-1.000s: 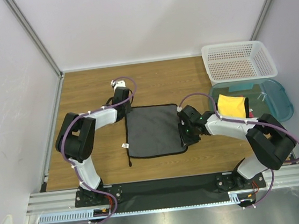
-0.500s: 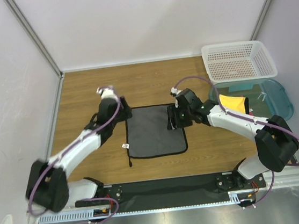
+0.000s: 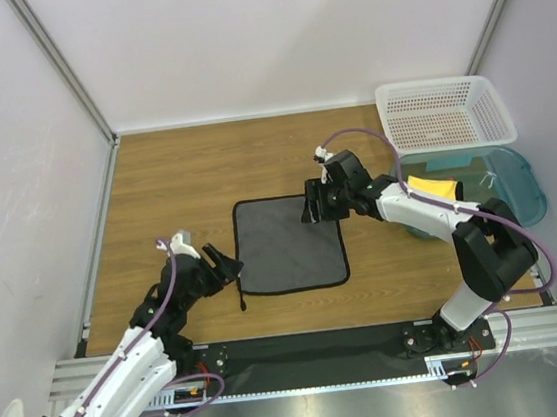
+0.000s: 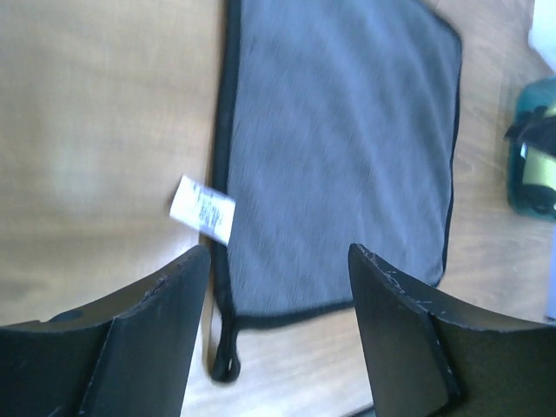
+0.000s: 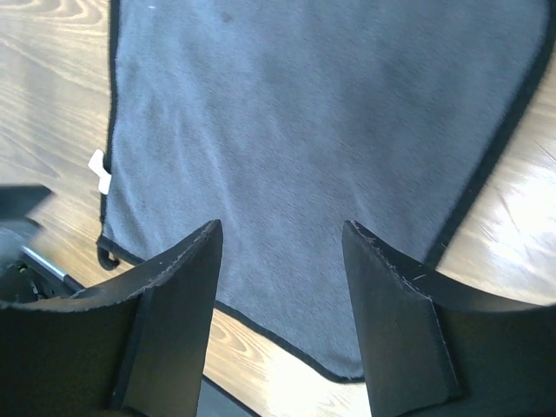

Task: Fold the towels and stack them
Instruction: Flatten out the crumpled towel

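Both grippers stand with jaws apart and nothing between them: the left gripper (image 3: pixel 224 263) is just off the grey towel's (image 3: pixel 290 242) near-left corner, and the right gripper (image 3: pixel 312 208) is over its far-right corner, which it hides from above. The grey towel lies flat on the wooden table (image 3: pixel 174 175), its white tag (image 4: pixel 201 208) and black hanging loop (image 4: pixel 224 363) sticking out along the left edge (the left wrist view is blurred). Right of it, a yellow towel (image 3: pixel 435 189) sits in the teal tub (image 3: pixel 518 191), partly hidden by the right arm, with the white basket (image 3: pixel 444 114) beyond. Bare wood lies open left of the grey towel and beyond it.
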You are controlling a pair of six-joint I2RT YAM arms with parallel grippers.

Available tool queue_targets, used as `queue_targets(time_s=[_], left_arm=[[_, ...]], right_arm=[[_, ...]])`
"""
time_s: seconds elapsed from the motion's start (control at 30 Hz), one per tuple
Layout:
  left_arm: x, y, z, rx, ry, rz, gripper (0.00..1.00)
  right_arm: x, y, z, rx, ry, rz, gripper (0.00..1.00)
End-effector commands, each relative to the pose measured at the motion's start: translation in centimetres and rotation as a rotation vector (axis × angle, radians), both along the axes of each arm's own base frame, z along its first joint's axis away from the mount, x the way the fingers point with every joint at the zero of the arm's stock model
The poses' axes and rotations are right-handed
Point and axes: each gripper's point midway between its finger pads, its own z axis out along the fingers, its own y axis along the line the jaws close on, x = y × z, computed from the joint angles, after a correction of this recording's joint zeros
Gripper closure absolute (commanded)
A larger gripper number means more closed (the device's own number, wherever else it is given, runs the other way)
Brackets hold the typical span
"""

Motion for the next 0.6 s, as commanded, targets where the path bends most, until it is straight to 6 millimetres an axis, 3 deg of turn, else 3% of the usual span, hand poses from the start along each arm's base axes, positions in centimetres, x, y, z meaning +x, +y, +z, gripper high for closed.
queue_targets(time_s=[0.0,0.37,0.57], left_arm=[[-2.6,-0.5,-2.2,-0.098,0.14,0.02,0.28],[-4.5,-1.4,-4.3,-0.165,0.176,-0.039,0.3],[-4.0,-1.8,-4.3,-0.176,0.139,-0.058,0.32]], right_arm=[[1.2,2.6,2.4,0.05,-0.076,0.054,0.37],[1.7,3.2,2.3,0.028,-0.077,0.068,0.39],[1.7,3.5,2.0,0.027,-0.067,0.072,0.39]])
